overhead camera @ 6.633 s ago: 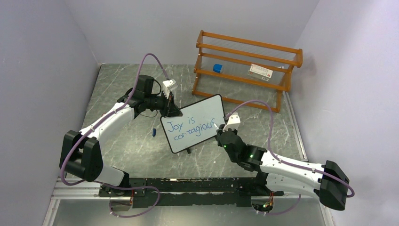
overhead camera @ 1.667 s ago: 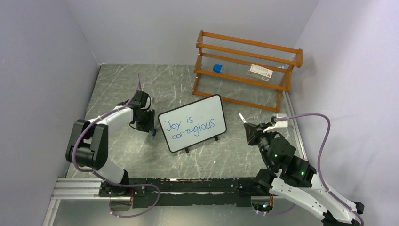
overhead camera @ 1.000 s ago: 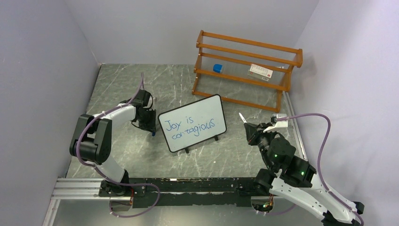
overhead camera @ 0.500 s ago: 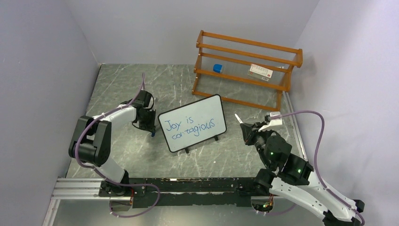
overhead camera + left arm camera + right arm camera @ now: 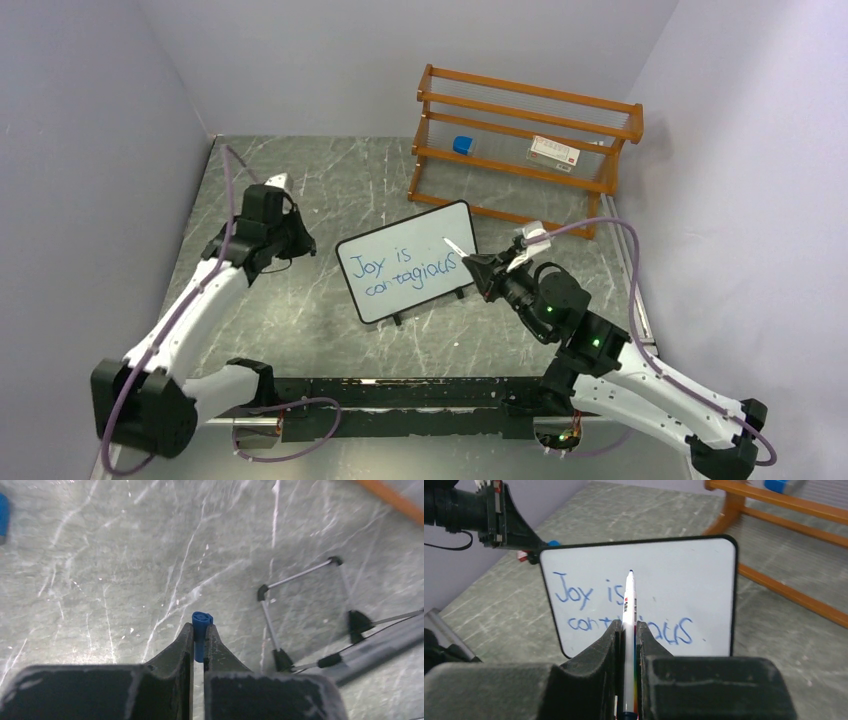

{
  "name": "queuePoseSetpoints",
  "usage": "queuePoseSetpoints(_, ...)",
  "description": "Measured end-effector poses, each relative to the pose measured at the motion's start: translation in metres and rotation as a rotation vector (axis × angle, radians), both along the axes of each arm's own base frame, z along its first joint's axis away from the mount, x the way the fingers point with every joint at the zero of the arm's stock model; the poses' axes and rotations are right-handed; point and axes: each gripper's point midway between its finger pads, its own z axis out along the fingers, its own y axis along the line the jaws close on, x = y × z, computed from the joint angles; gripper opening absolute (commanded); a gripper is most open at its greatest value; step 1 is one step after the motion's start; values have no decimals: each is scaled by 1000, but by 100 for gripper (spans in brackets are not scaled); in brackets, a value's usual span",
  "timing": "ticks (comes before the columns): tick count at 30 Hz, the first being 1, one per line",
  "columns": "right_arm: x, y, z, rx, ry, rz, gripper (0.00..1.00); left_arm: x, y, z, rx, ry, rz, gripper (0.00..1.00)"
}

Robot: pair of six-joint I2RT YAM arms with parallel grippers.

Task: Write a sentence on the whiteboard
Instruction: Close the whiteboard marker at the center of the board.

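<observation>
Right wrist: sentence (image 5: pixel 572 594) partly behind marker (image 5: pixel 628 611)

At lower centre the right gripper (image 5: pixel 626 630) clamps a white marker (image 5: pixel 628 600), tip over the whiteboard (image 5: pixel 694 580); the blue sentence (image 5: pixel 574 595) is partly hidden; upper left, the left gripper (image 5: pixel 540 546) bears a blue cap (image 5: pixel 553 543).
</observation>
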Motion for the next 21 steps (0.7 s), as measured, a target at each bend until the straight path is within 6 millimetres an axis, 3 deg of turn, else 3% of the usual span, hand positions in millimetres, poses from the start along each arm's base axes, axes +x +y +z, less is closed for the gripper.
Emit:
queuePoseSetpoints(4,1,23,11,47,-47,80,0,-4,4,43,-73,-133,78,5)
queuePoseSetpoints(5,0,33,18,80,-76,119,0,-8,4,64,-126,-195,107,5)
queuePoseSetpoints(17,-10,67,44,265,-210,249,0,-19,-34,164,-540,-438,64,5)
queuePoseSetpoints(21,-14,73,51,330,-243,273,0,-24,-45,186,-666,-487,29,5)
